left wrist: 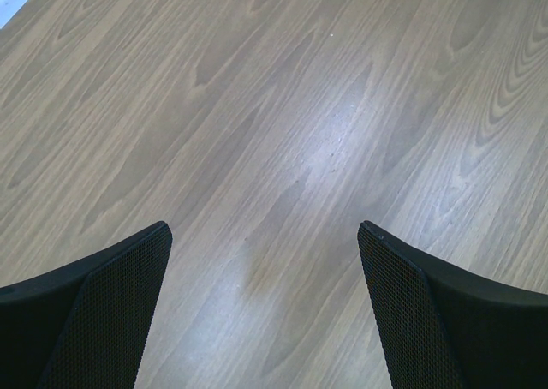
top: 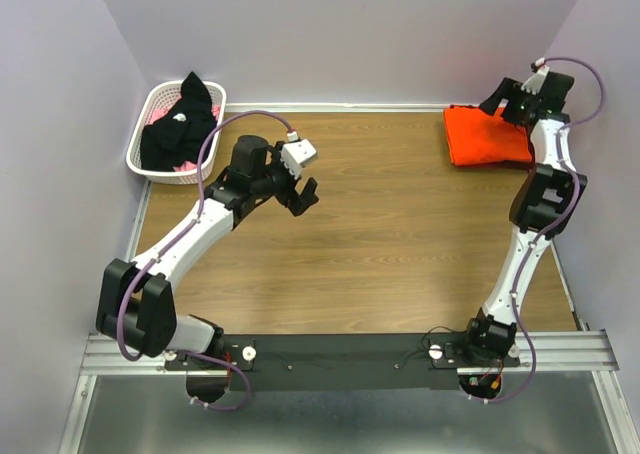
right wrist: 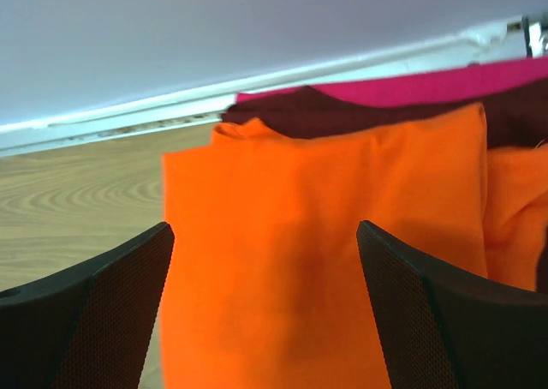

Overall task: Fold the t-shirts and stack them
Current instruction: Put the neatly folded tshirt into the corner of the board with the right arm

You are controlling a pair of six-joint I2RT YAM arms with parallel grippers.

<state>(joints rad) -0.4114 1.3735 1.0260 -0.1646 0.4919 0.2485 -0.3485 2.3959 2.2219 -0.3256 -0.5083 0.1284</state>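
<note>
- Here, the orange t-shirt (top: 487,136) lies folded flat at the far right corner of the wooden table (top: 400,234), close to the back wall
- In the right wrist view, the orange t-shirt (right wrist: 317,260) sits on top of a dark maroon t-shirt (right wrist: 342,115), whose edge shows along the far side; a strip of magenta cloth (right wrist: 428,85) shows just beyond the maroon
- The right gripper (top: 505,104) hovers over the far edge of that pile; its fingers are spread wide with nothing between them, and the wrist view shows the right gripper (right wrist: 265,226) framing orange cloth without touching it
- The black t-shirt (top: 180,124) lies crumpled in the white slotted basket (top: 140,159) at the far left corner, one part draped up over the back rim; a bit of pink fabric (top: 158,114) shows beneath it
- The left gripper (top: 305,196) hangs above bare wood just right of the basket, well apart from every shirt
- From its wrist camera the left gripper (left wrist: 265,230) has its fingers wide apart and empty, with only table (left wrist: 282,106) grain below
</note>
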